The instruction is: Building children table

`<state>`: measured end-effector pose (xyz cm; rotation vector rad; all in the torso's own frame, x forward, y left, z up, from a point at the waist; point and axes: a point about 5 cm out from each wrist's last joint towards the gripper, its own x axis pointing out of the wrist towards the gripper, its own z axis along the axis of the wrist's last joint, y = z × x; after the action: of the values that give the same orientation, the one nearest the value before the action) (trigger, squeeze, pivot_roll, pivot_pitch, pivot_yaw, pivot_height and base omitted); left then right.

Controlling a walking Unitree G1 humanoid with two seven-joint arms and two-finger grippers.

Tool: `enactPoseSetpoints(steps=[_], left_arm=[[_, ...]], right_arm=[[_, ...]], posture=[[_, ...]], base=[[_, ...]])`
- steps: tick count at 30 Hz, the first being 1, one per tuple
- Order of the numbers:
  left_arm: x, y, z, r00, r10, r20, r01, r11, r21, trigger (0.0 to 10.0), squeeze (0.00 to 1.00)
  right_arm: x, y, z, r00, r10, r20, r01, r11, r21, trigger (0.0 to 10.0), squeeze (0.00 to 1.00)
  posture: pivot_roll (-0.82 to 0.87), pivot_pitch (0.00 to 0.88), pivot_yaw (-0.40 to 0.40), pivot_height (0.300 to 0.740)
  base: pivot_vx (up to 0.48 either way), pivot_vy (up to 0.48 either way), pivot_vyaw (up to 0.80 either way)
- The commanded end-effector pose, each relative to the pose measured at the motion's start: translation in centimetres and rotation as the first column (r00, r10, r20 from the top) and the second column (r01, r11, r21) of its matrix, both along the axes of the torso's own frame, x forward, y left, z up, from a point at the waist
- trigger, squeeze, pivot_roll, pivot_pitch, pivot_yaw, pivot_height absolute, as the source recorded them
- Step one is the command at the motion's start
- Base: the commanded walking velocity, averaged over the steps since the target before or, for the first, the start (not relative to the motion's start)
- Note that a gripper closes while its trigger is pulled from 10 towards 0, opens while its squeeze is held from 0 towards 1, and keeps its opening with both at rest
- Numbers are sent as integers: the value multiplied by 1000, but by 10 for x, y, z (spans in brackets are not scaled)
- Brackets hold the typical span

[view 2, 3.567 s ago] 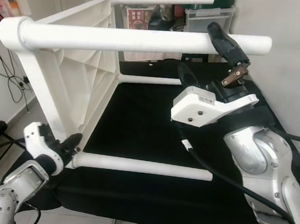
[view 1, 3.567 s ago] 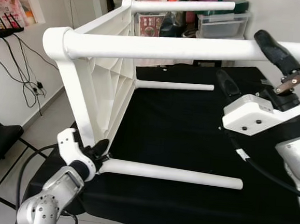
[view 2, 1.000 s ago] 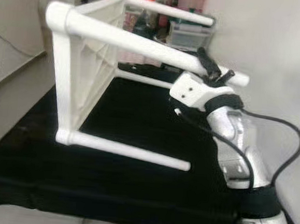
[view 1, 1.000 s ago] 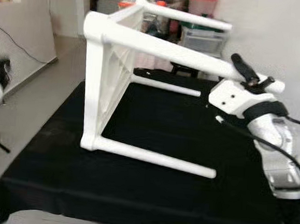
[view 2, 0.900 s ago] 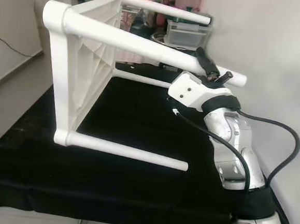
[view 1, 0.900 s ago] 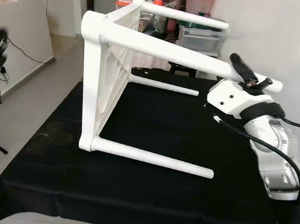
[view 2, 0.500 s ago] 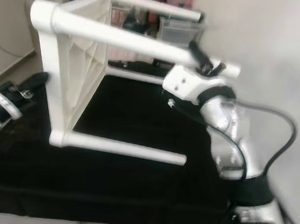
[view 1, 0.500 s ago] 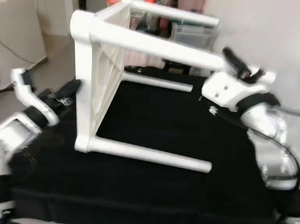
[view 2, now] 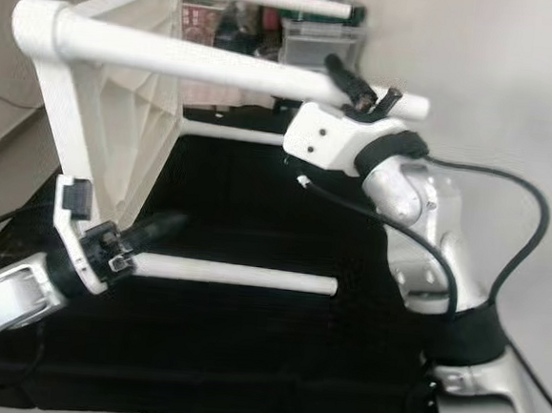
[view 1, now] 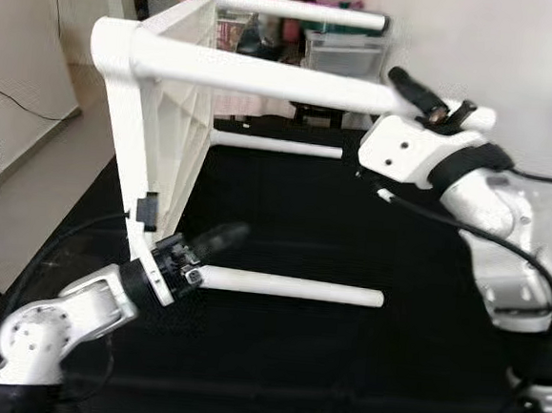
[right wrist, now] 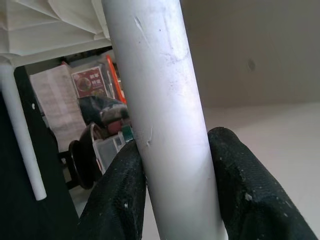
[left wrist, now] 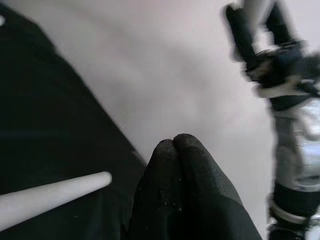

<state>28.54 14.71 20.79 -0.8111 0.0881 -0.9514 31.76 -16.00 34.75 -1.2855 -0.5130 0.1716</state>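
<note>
A white children's table lies on its side, its top panel [view 1: 166, 140] upright at the left and its legs pointing right. My right gripper [view 1: 428, 99] is shut on the upper near leg [view 1: 267, 77] close to its free end; the black fingers [right wrist: 117, 200] clamp the tube from both sides. My left gripper [view 1: 231, 234] hovers just above the lower near leg [view 1: 289, 286], close to where that leg meets the panel. Its fingertips [left wrist: 173, 145] are pressed together with nothing between them, and the leg's free end [left wrist: 95, 182] lies well off to the right of them.
A black cloth [view 1: 369, 233] covers the work surface under the table. Clear storage boxes [view 1: 341, 49] and clutter stand behind it. A pale wall [view 1: 518, 53] runs along the right. Open floor [view 1: 40, 169] lies to the left.
My left arm has swung in from the left to the base of the lower near leg. The right gripper keeps its hold on the upper leg. The camera has shifted.
</note>
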Motion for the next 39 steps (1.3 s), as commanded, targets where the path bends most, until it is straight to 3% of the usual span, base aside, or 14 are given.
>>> enactPoseSetpoints(steps=[1,9,10,14,16,17,20,22,24,25,29,32,34,39], left_arm=[[4,1,-8,999,36,-28,-35,999,23,10000,0],[21,4,-16,987,138,-77,-135,990,39,10000,0],[41,11,-21,970,221,-101,-217,975,45,10000,0],[41,11,-21,970,221,-101,-217,975,45,10000,0],[62,20,-27,938,325,-121,-317,945,79,10000,0],[81,48,-35,859,497,-119,-482,865,138,10000,0],[81,48,-35,859,497,-119,-482,865,138,10000,0],[90,95,-41,705,702,-104,-679,710,188,10000,0],[90,95,-41,705,702,-104,-679,710,188,10000,0],[88,112,-43,644,759,-92,-732,647,212,10000,0],[83,130,-45,573,815,-85,-789,577,213,10000,0],[83,130,-45,573,815,-85,-789,577,213,10000,0],[74,150,-47,512,853,-102,-836,522,167,10000,0],[72,156,-49,490,866,-99,-853,499,154,10000,0]], right_arm=[[15,-6,-44,961,-4,-275,14,999,34,10000,0],[12,-9,-34,963,-7,-268,8,1000,4,10000,0],[8,-10,-28,965,6,-264,-11,1000,-17,10000,0],[8,-10,-28,965,6,-264,-11,1000,-17,10000,0],[3,-10,-22,965,19,-263,-30,999,-36,10000,0],[-4,-11,-13,966,38,-257,-52,998,-47,10000,0],[-4,-11,-13,966,38,-257,-52,998,-47,10000,0],[-13,-13,-2,967,54,-250,-71,996,-58,10000,0],[-13,-13,-2,967,54,-250,-71,996,-58,10000,0],[-16,-15,1,967,52,-250,-69,996,-60,10000,0],[-17,-22,5,968,35,-248,-51,997,-59,10000,0],[-17,-22,5,968,35,-248,-51,997,-59,10000,0],[-17,-33,10,971,-4,-238,-10,998,-60,10000,0],[-17,-37,12,971,-17,-239,2,998,-60,10000,0]], posture=[[-137,86,69,740],[-159,95,71,740],[-180,106,75,740],[-180,106,75,740],[-206,119,87,740],[-279,152,110,740],[-279,152,110,740],[-303,158,113,740],[-303,158,113,740],[-327,165,122,740],[-334,165,122,740],[-334,165,122,740],[-336,165,116,740],[-336,165,116,740]], base=[[0,0,0],[0,0,0],[0,0,0],[0,0,0],[0,0,0],[0,0,0],[0,0,0],[0,0,0],[0,0,0],[0,0,0],[0,0,0],[0,0,0],[0,0,0],[0,0,0]])
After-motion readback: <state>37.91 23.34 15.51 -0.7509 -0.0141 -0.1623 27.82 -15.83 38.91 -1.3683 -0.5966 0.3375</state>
